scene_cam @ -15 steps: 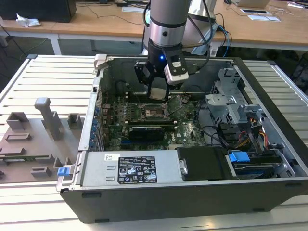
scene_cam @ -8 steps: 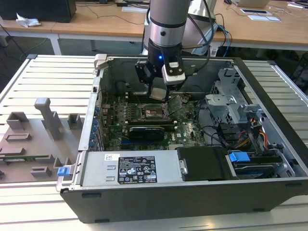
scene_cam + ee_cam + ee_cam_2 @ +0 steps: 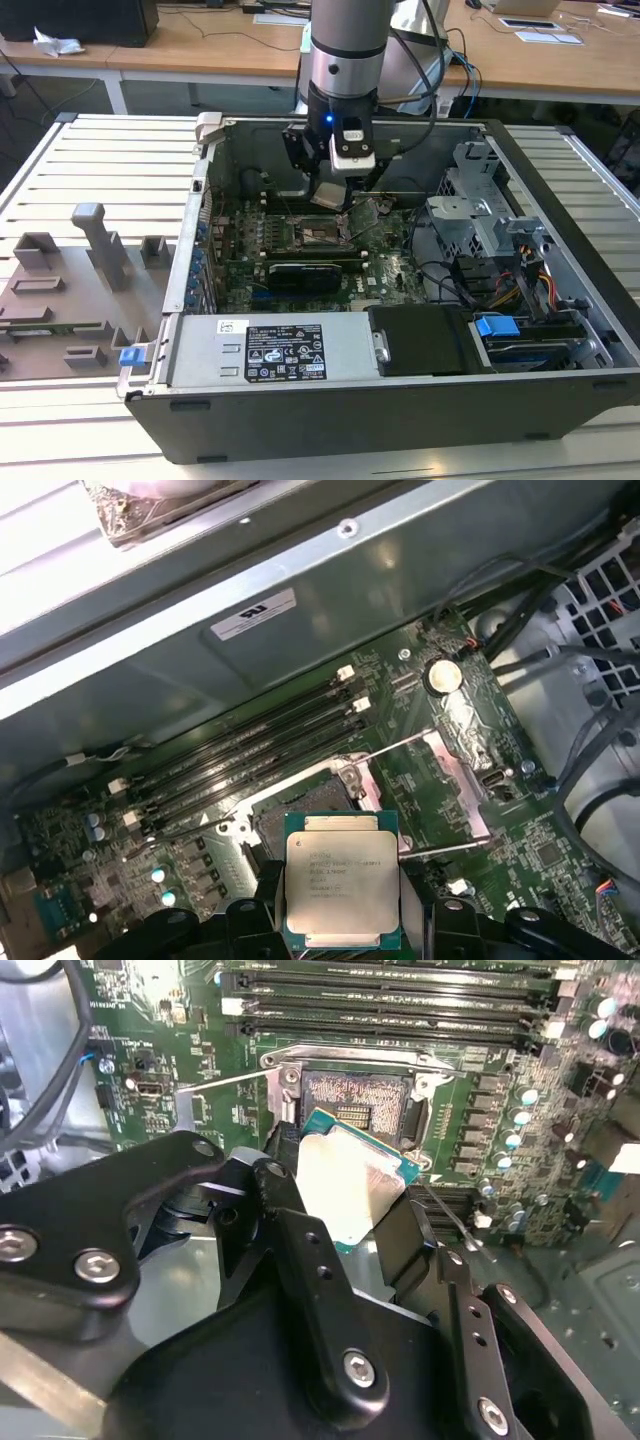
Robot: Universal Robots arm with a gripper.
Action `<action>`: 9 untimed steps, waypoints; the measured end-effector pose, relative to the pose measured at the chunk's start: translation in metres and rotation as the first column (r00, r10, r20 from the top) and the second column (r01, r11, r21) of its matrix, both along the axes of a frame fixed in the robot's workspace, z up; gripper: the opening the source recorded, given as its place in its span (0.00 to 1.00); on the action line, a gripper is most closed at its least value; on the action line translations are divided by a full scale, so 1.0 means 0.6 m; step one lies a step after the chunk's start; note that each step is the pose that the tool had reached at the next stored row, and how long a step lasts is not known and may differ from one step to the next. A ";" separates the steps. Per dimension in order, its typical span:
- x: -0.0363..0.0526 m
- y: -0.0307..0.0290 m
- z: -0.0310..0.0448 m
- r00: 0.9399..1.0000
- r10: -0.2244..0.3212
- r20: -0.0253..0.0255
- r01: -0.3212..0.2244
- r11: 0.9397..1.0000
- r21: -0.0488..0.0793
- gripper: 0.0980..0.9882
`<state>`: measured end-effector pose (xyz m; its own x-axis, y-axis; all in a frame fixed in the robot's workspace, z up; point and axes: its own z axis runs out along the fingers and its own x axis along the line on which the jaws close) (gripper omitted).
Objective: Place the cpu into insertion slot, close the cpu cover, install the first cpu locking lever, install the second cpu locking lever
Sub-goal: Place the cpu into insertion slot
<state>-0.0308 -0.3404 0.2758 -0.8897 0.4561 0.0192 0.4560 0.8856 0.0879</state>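
Observation:
My gripper [image 3: 330,188] hangs inside the open computer case, shut on the cpu [image 3: 328,194], a small flat square chip with a silvery top. In both wrist views the black fingers [image 3: 292,1222] clamp two opposite edges of the cpu [image 3: 345,1182] [image 3: 340,885]. The chip hovers just above the insertion slot [image 3: 355,1108] [image 3: 262,818], a dark square socket with a metal rim on the green motherboard, apart from it. The cpu cover [image 3: 458,752] stands flipped open beside the socket. Two thin wire levers [image 3: 400,745] [image 3: 228,1081] stick out, released.
Long black memory slots [image 3: 400,1005] run along one side of the socket. A grey drive cage [image 3: 480,215] with cables fills the case at the exterior view's right, a power supply [image 3: 285,352] lies along its front, and grey fixtures [image 3: 95,245] stand on the slatted table at the left.

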 end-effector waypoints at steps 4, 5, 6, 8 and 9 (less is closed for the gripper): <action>0.000 0.0000 0.000 0.999 -0.055 0.000 0.055 0.999 0.000 0.50; 0.000 0.0000 -0.001 0.998 -0.066 0.000 0.066 0.998 0.000 0.50; 0.000 0.0000 -0.001 0.997 -0.075 0.000 0.075 0.997 0.000 0.50; 0.000 0.0000 -0.001 0.994 -0.105 0.000 0.105 0.994 0.000 0.50; 0.000 0.0000 -0.001 0.993 -0.115 0.000 0.115 0.993 0.000 0.50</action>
